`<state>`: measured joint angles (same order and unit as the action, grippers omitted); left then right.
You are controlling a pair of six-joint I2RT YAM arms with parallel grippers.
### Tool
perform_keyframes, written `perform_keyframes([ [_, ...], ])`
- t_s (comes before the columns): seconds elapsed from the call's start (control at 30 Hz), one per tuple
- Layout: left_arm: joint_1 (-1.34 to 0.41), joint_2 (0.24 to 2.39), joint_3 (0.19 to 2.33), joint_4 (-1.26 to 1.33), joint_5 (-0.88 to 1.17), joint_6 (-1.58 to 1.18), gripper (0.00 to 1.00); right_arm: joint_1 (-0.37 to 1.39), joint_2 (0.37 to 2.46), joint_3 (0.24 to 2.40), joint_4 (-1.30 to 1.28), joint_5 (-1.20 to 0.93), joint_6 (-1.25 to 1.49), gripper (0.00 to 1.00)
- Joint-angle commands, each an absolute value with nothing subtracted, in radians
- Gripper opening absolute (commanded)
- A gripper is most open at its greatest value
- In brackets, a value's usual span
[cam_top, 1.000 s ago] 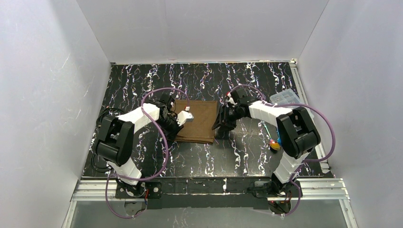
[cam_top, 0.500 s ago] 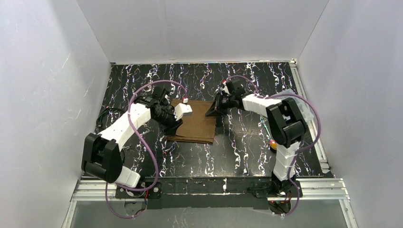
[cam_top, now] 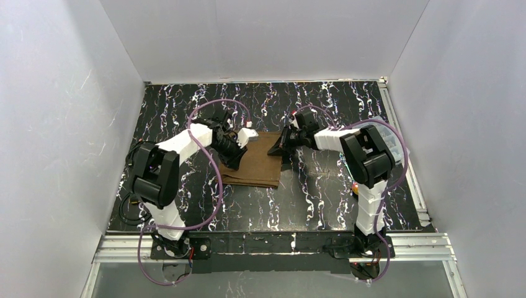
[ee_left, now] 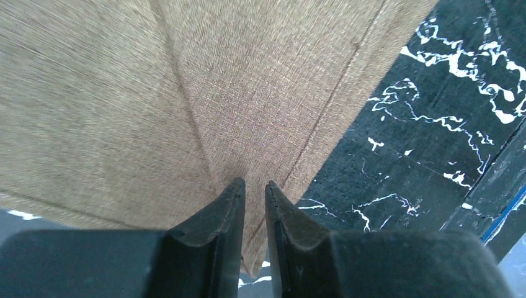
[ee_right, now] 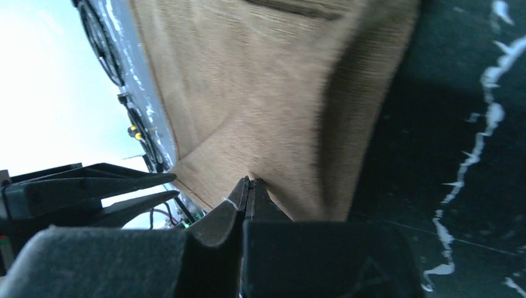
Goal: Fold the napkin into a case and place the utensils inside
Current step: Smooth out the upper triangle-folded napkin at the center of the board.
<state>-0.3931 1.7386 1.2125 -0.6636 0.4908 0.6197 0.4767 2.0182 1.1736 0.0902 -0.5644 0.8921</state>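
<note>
My left fingers (ee_left: 229,205) are open at a corner of the napkin, my right fingers (ee_right: 239,195) clamp its right edge.

Lab test cell: white enclosure walls (cam_top: 260,37), aluminium frame rail (cam_top: 273,248).

top: overhead, far, facing down | wrists: close-up | shared: napkin (cam_top: 260,164)

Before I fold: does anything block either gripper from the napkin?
Nothing visible does. The right gripper is shut on the napkin at its right edge; the left gripper sits at a corner, bare cloth before its jaws.
</note>
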Motion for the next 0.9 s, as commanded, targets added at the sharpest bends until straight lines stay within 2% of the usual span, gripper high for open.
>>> perform_keyframes([
  [0.0,-0.397,1.771,1.184,-0.645,0.511,0.574,0.16,0.468,2.051,1.144,0.136,-0.548,0.888,0.02],
  [0.7,-0.395,1.682,1.029,-0.619,0.434,0.576,0.13,0.443,2.095,1.078,0.153,-0.522,0.876,0.01],
  [0.87,-0.347,1.69,1.027,-0.649,0.509,0.55,0.13,0.444,2.088,1.064,0.162,-0.524,0.879,0.01],
])
